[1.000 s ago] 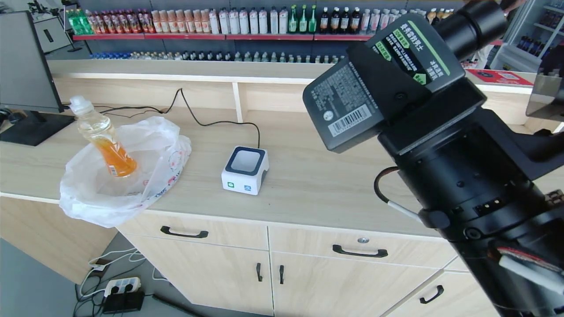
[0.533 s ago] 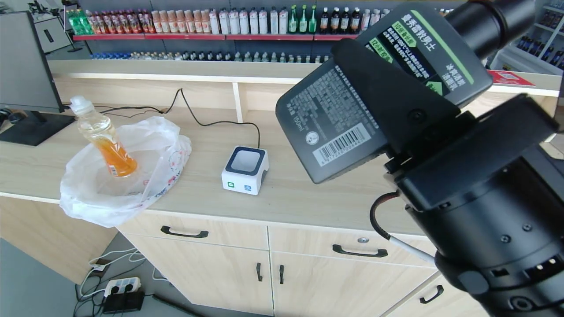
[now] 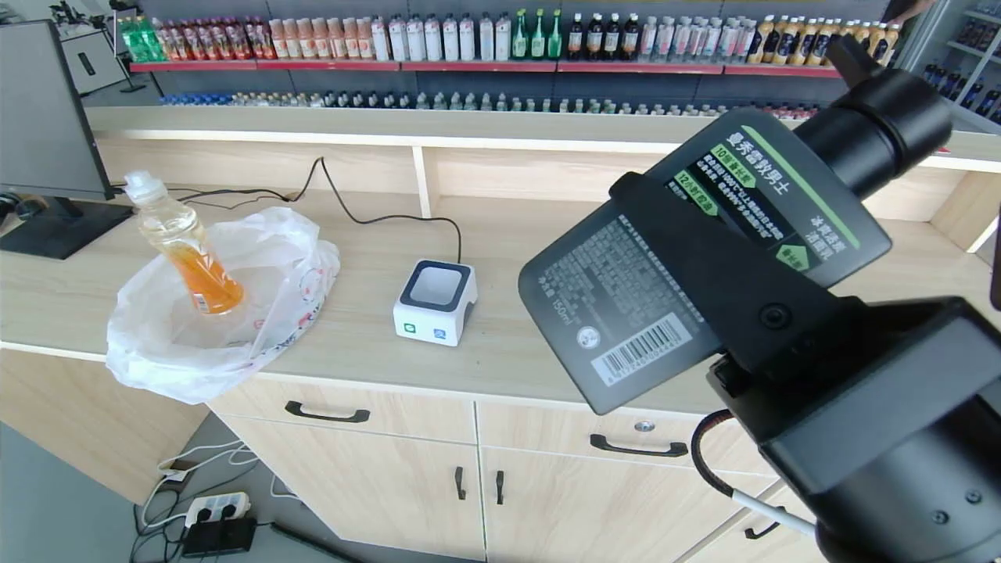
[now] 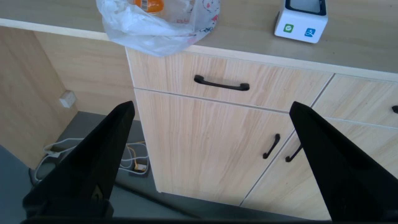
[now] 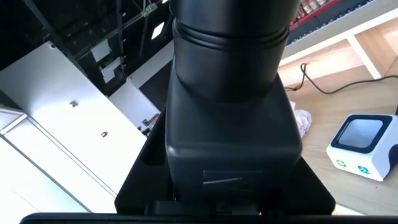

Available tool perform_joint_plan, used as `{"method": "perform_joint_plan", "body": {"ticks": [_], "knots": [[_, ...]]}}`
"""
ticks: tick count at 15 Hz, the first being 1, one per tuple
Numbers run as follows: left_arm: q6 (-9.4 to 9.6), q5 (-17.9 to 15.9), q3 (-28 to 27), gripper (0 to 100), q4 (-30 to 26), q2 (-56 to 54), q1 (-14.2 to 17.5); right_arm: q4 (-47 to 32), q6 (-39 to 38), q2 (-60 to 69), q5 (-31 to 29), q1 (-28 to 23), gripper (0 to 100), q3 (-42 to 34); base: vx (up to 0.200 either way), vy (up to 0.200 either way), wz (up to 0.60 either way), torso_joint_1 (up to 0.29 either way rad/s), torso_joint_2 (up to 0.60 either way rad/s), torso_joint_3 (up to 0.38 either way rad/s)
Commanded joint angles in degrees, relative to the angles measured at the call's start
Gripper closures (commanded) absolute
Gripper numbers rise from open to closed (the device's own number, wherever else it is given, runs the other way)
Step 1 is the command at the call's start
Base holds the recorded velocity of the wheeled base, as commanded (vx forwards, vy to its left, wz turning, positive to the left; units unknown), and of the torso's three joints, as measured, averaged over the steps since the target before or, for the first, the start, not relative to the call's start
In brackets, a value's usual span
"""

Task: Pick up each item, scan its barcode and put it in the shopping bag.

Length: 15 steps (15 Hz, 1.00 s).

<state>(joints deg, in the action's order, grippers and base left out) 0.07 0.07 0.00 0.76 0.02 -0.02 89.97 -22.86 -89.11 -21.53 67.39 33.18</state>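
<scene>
- Right gripper (image 3: 688,250), head view: clamped on a black bottle (image 3: 618,289) raised to the right of the scanner (image 3: 435,301), barcode (image 3: 641,348) facing the camera. The far finger is hidden behind the bottle. An orange drink bottle (image 3: 184,246) leans in the shopping bag (image 3: 235,344).
- Left wrist view: left gripper (image 4: 211,112) spread wide and empty, facing a drawer (image 4: 224,68). Shopping bag (image 4: 161,28) and scanner (image 4: 301,18) are cut off.
- Right wrist view: black bottle (image 5: 230,124) covers the fingers; scanner (image 5: 364,146) beyond.

You have a light wood counter (image 3: 367,344). On it the bag (image 3: 156,352) sits at the left, spilling over the front edge. The scanner (image 3: 435,302) stands mid-counter, its cable (image 3: 391,218) trailing back. A monitor base (image 3: 59,227) rests far left.
</scene>
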Motion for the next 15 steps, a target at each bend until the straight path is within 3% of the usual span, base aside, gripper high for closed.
{"method": "perform_joint_plan", "body": {"ticks": [1, 15], "knots": [[0.01, 0.01, 0.00, 0, 0.04, -0.02, 0.02, 0.03, -0.43, 1.22, 0.00, 0.02, 100, -2.07, 0.000, 0.000, 0.00, 0.000, 0.00, 0.000], [0.01, 0.01, 0.00, 0, 0.04, -0.02, 0.02, 0.03, -0.61, 1.66, 0.08, 0.11, 100, -1.72, 0.000, 0.000, 0.00, 0.000, 0.00, 0.000]]}}
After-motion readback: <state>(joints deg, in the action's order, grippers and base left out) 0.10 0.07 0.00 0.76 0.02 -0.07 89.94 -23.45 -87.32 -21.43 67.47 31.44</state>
